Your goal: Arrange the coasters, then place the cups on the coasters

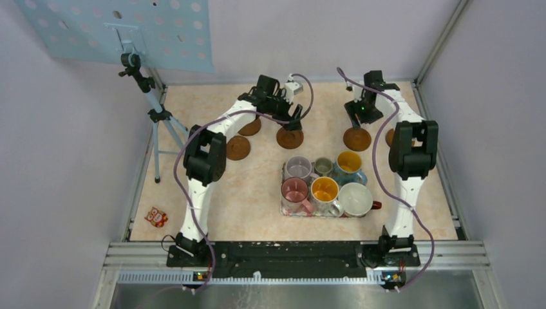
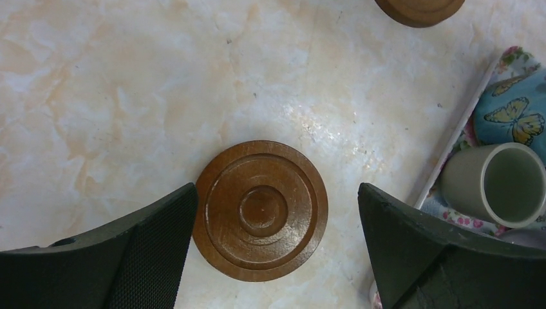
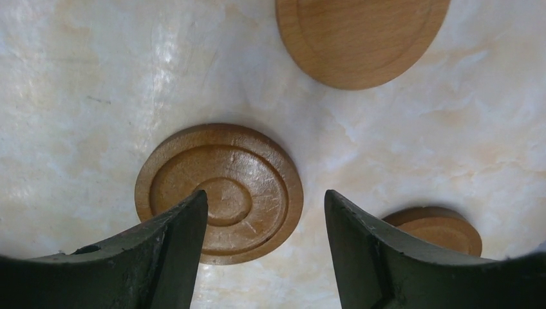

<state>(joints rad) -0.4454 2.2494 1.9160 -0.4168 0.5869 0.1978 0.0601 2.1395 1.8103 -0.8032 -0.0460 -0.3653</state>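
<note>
our left gripper [image 2: 277, 196] is spread wide, a coaster [image 2: 260, 210] lying flat between its fingers, lower centre of its wrist view. our right gripper [image 3: 265, 196], jaws apart and empty, hangs over a second coaster [image 3: 219, 187] sitting slightly left.

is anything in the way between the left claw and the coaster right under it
Nothing visible. The left claw hangs open over the coaster, which lies bare on the table right beneath it; the tray sits off to one side.
</note>
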